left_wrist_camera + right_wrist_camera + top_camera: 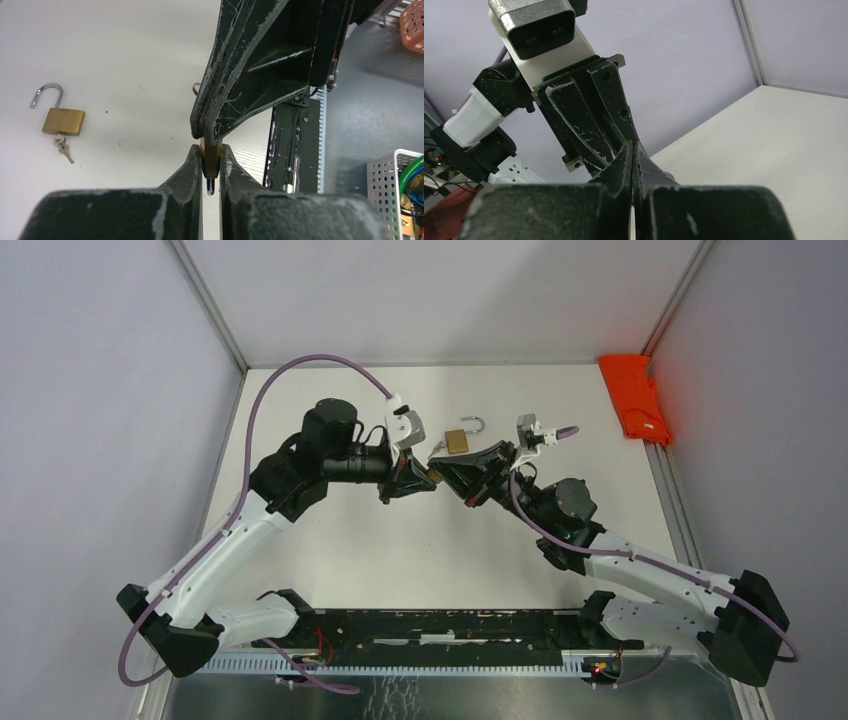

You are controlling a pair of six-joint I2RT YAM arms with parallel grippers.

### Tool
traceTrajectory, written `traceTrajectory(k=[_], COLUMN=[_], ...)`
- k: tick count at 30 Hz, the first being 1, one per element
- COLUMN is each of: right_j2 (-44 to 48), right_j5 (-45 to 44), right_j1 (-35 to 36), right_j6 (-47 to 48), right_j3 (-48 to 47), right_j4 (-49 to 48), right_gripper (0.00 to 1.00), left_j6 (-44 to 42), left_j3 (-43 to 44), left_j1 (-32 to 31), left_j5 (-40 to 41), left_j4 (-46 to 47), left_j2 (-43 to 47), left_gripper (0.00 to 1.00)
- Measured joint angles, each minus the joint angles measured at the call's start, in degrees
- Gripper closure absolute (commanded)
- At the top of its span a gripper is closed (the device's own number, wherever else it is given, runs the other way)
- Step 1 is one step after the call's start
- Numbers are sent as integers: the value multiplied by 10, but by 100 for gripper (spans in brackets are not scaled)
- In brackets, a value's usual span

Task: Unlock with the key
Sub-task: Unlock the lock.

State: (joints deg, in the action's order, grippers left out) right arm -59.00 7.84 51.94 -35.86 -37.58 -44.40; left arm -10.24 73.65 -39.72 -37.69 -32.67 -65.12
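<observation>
At centre of the top view: brass padlock (pixel 211 161) clamped in left gripper (pixel 211 150) | right gripper (pixel 204 131) jaws together just above, key out of sight | likely mid-turn, release unconfirmed | spare padlock (pixel 63 120), left of wrist view, lies open.

Black-and-white arms (pixel 215 550), purple cables (pixel 318 358), scuffed black tool fingers (pixel 184 172).
</observation>
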Motion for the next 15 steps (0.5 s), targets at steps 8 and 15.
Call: traceTrajectory(k=[8, 15], right_j2=[-32, 8], right_j5=[30, 37], right_j1=[-4, 5], right_j6=[-22, 46], right_j3=[-11, -48], right_j4=[-45, 58], right_gripper=[66, 34], left_j6=[8, 9], left_j3=[0, -7], left_j1=[6, 5], left_j5=[1, 6], left_j4=[-2, 24], left_j2=[9, 10], left_gripper=[98, 98])
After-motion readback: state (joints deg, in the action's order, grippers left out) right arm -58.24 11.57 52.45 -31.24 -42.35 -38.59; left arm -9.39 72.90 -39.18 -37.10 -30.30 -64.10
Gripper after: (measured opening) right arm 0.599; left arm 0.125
